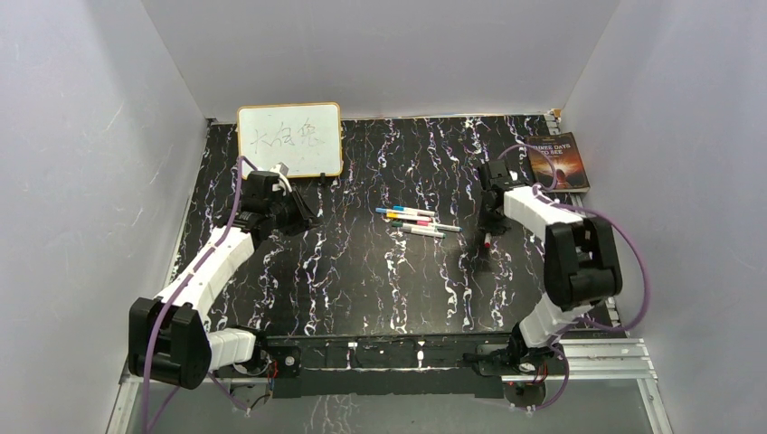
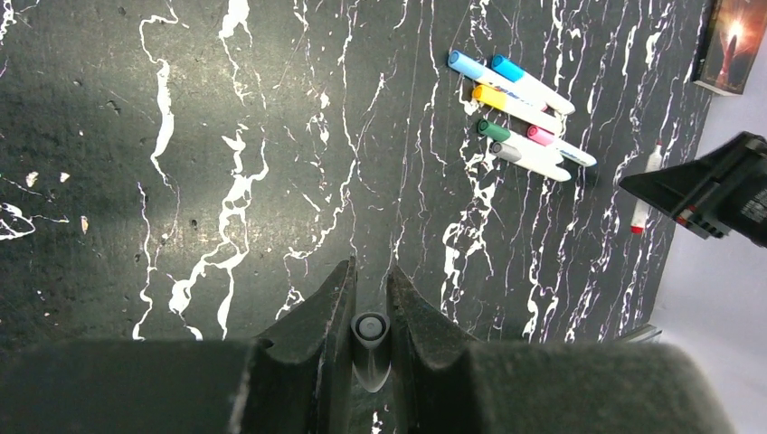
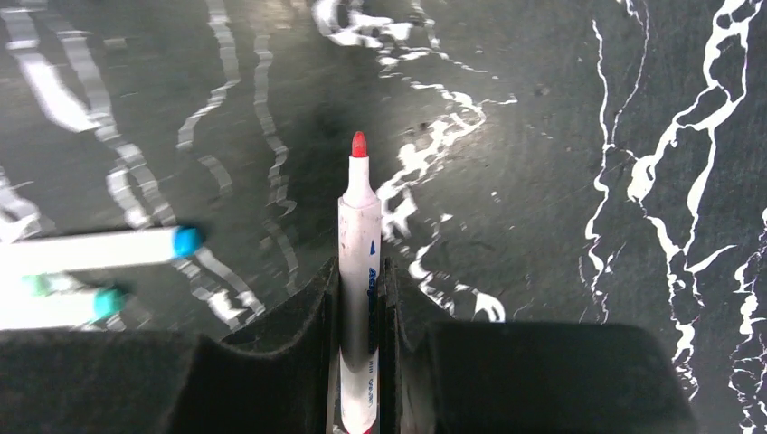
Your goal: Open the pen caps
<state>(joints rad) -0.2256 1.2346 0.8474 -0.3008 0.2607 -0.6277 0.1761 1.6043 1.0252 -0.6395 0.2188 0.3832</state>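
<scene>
**Top view:** The left arm (image 1: 217, 258) reaches toward the whiteboard (image 1: 289, 140). The right arm (image 1: 534, 212) hangs over the desk (image 1: 362, 289) with a red pen (image 1: 487, 240) pointing down from it. The other pens (image 1: 416, 220) lie bunched mid-desk between the arms, and a book (image 1: 558, 161) sits at the far right corner.

**Left wrist:** The left fingers (image 2: 330, 303) stand narrow, pinching a small dark cylinder seen end-on. It is seemingly a cap (image 2: 371, 327), though its colour is hard to read. Beyond it lies the bunch, with caps on in blue, yellow, green and pink.

**Right wrist:** The right fingers (image 3: 317, 298) clamp the red pen's white barrel, its bare nib (image 3: 359, 145) pointing away over the desk. Two capped pens blur at the left edge.

The red pen looks opened, while the bunch looks yet to be done. These pens are likely light, stiff and smooth, so they may roll or slip. The sound hold is one set of fingers at mid-barrel and the other square on the short cap, pulling straight along the pen. The cap gives little to grip, and a press fit may let go with a jerk.
</scene>
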